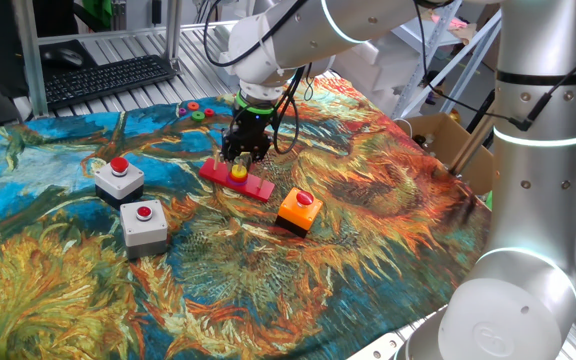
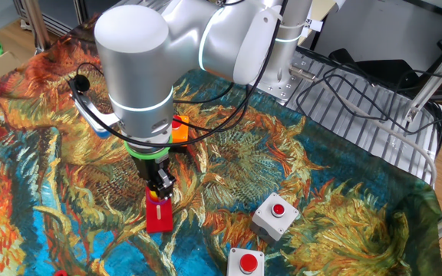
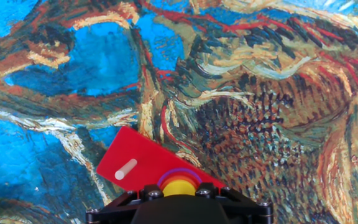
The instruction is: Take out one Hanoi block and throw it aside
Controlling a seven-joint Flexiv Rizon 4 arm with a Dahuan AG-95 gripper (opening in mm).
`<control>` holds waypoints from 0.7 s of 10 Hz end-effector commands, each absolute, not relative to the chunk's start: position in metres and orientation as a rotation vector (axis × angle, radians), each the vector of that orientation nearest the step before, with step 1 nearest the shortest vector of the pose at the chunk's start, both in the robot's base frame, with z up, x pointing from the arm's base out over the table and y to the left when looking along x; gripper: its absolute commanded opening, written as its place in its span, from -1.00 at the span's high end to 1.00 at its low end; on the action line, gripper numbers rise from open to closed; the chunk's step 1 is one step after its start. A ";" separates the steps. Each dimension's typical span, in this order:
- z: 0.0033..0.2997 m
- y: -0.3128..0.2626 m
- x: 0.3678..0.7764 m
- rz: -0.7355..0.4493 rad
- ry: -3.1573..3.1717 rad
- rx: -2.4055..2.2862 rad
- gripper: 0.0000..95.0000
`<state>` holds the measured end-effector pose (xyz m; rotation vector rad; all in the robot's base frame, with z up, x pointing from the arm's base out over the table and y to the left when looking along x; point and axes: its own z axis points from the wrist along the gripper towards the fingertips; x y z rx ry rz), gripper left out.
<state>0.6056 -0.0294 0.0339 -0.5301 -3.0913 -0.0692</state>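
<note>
Sunflower-painting cloth (image 1: pixel 388 200) covers the table across all views. Nearest the fixed camera sit two grey button boxes (image 1: pixel 144 222) (image 1: pixel 118 177) with red buttons, and an orange button box (image 1: pixel 298 209) lies right of them. Behind these lies the flat red pegged base (image 1: pixel 238 178), with the yellow Hanoi block (image 1: pixel 239 170) stacked on one peg. The gripper (image 1: pixel 242 153) is positioned directly above that block; its fingers are parted. Beyond, small red and green rings (image 1: pixel 196 110) rest near the cloth edge, with a keyboard (image 1: pixel 108 80) farthest back.
</note>
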 end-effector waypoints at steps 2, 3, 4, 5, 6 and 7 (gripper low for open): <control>0.034 -0.029 0.606 -0.071 -3.099 -0.490 1.00; 0.034 -0.029 0.606 -0.071 -3.102 -0.481 1.00; 0.034 -0.029 0.606 -0.072 -3.102 -0.479 1.00; 0.035 -0.029 0.606 -0.071 -3.102 -0.476 1.00; 0.036 -0.030 0.606 -0.070 -3.102 -0.471 1.00; 0.038 -0.030 0.605 -0.070 -3.101 -0.470 1.00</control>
